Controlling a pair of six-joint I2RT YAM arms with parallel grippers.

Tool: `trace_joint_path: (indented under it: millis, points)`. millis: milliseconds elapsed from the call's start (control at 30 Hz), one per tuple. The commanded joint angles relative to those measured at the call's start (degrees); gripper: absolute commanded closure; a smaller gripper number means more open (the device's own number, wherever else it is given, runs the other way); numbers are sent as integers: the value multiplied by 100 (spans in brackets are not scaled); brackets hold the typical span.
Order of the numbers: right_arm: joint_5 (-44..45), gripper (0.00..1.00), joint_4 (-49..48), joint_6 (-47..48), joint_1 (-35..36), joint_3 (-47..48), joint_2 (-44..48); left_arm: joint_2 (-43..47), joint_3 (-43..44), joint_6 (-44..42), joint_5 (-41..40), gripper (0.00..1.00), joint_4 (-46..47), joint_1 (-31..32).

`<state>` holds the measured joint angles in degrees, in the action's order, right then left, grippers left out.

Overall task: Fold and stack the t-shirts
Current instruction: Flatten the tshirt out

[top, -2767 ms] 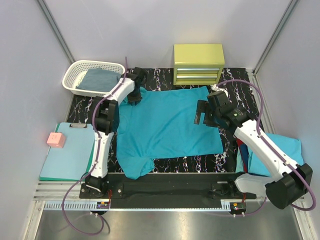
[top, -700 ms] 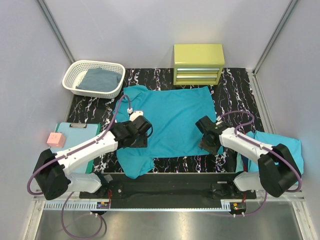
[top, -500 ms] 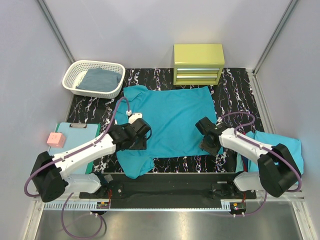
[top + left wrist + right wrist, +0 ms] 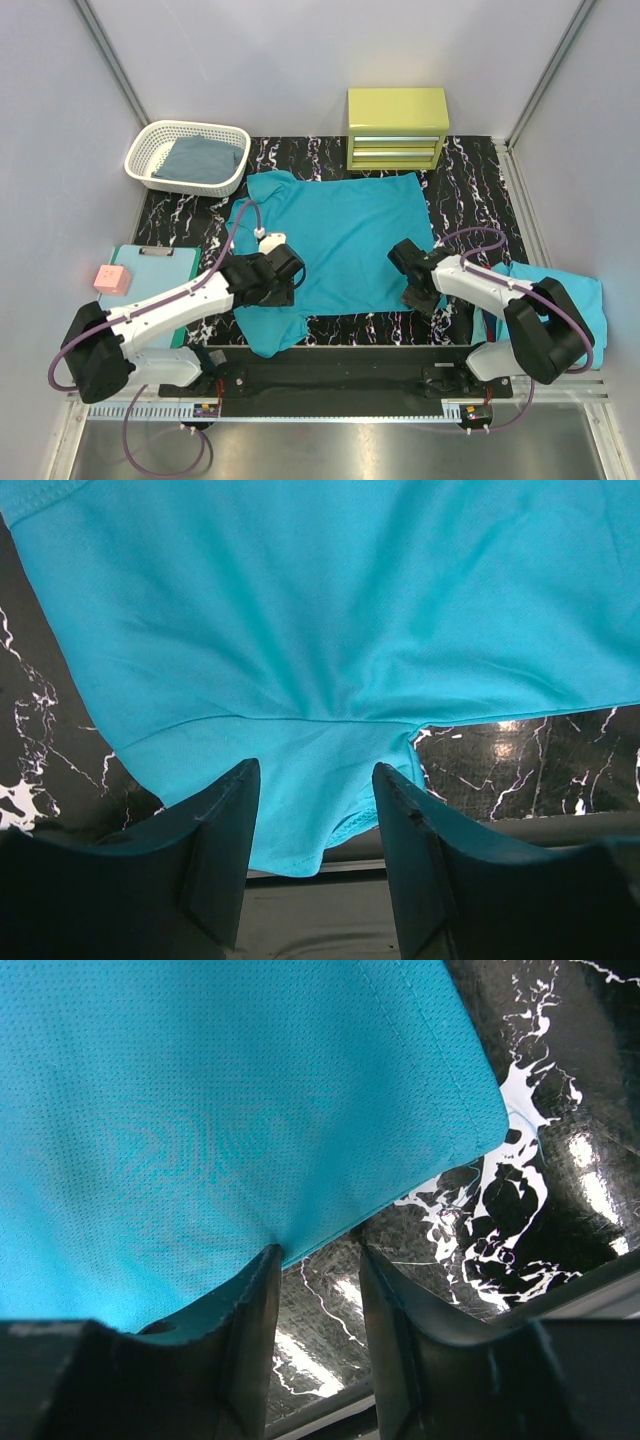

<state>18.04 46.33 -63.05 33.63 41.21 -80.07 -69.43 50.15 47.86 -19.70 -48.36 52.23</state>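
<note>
The teal t-shirt [image 4: 345, 225] lies spread flat on the black marbled mat [image 4: 470, 190]. My left gripper [image 4: 283, 283] hovers low over its near-left part by the sleeve. In the left wrist view the left gripper [image 4: 317, 770] is open, and the t-shirt [image 4: 320, 610] runs between the fingers [image 4: 225, 850] without being pinched. My right gripper [image 4: 418, 290] is at the near-right hem. In the right wrist view the right gripper [image 4: 317, 1252] has its jaws narrowly apart, with the t-shirt [image 4: 200, 1110] hem edge at the tips and mat showing between them. A lighter turquoise t-shirt [image 4: 570, 290] lies at the right.
A white basket [image 4: 150, 165] holding a grey-blue cloth [image 4: 200, 158] stands at the back left. A yellow-green drawer box [image 4: 396, 128] sits at the back centre. A mint-green clipboard [image 4: 150, 275] with a pink block [image 4: 112, 279] lies at the left. The table's front rail [image 4: 340, 375] runs close on the near side of both grippers.
Both arms came from the shirt's far side to its near edge. Over the last moments the right jaws narrowed and the left gripper crept slightly nearer.
</note>
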Motion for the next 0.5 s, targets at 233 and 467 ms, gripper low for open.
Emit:
trace_joint_path:
  millis: [233, 467]
  points:
    - [419, 78, -80, -6, 56, 89, -105, 166, -128, 277, 37, 46, 28, 95]
    - [472, 88, -80, 12, 65, 63, -96, 149, -181, 347, 63, 46, 19, 147]
